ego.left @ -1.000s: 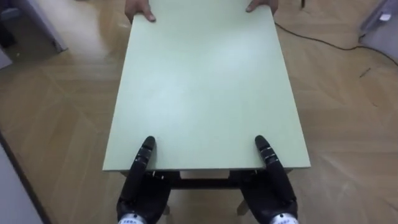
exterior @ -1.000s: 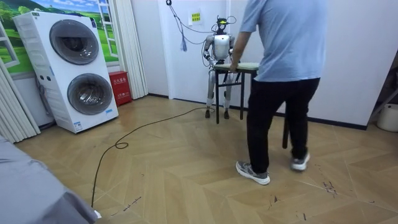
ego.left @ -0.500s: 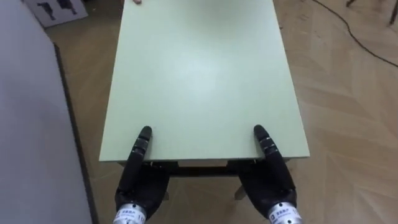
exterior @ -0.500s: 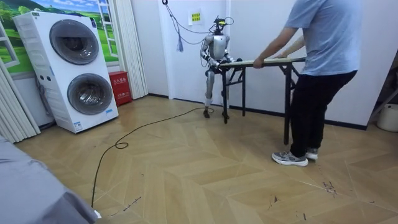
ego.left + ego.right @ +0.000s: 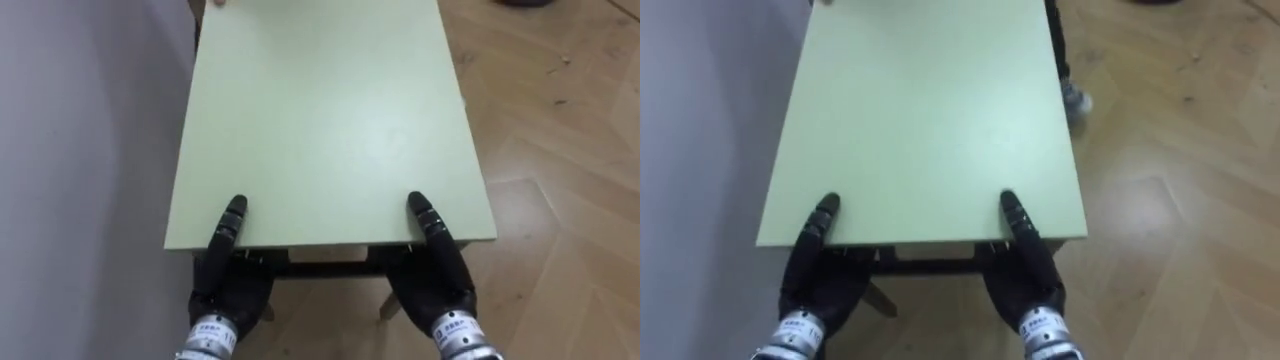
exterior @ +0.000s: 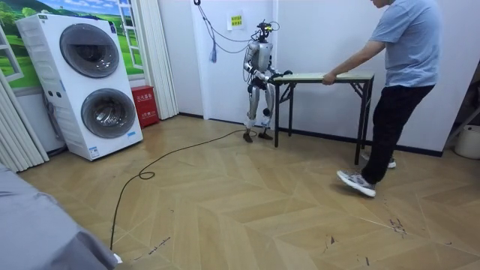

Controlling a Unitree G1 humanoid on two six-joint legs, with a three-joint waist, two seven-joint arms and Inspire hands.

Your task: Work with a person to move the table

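I stand at the near end of the table, with the person holding its far end; my left hand and my right hand sit at the two corners of the near edge, each partly on top of the surface and partly beneath it; whether they clamp the edge or only bear it from below I cannot tell, since the underside is hidden. The step in hand, I judge, is the carry itself; to do it well I should hold both corners at one height so the surface rides level; I should match the person's pace rather than push or drag; and I should let the far end lead any turn. A grey wall runs close along the table's left side, and I judge that the tightest spot, because a swing that way would scrape it; on the table's right the floor gives room. Well away from the table stand two stacked washing machines with a red box just beside them; neither is near enough to matter now.
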